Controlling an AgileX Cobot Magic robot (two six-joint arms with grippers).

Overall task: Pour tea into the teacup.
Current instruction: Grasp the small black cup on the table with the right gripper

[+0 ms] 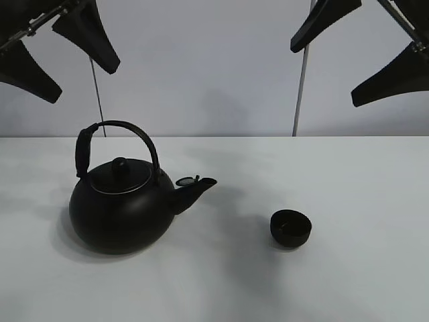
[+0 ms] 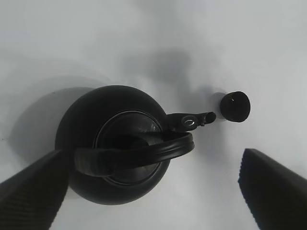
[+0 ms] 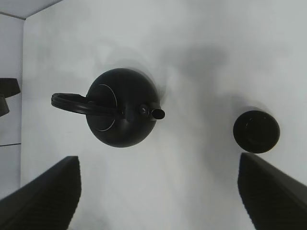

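**A:** From the high camera, how far along is the pour?

**B:** By my reading it hasn't started. The kettle stands upright on the table, left of centre, with its handle arched over the lid and nothing holding it. The teacup sits to the right of it and a little nearer. It lies roughly where the spout points, but clearly apart from it.

**A:** And the arms?

**B:** The left fingers and the right fingers both hang high above the table. Each pair is spread wide and empty.

**A:** Does the left wrist view agree?

**B:** Yes. It looks straight down on the kettle, and the two left fingers sit at the edges of the picture, splayed apart and touching nothing. The teacup lies just beyond the spout tip.

**A:** And the right wrist view?

**B:** It shows the same. The right fingers are parted and hold nothing, with the teacup off to the right and the kettle nearer the middle of the picture. The inside of the cup is only dark, so I can't tell whether it holds any tea.

**A:** So what's left?

**B:** The whole job, as I judge it: take the handle, lift the kettle, bring the spout over the teacup, tip it, then set the kettle back down.
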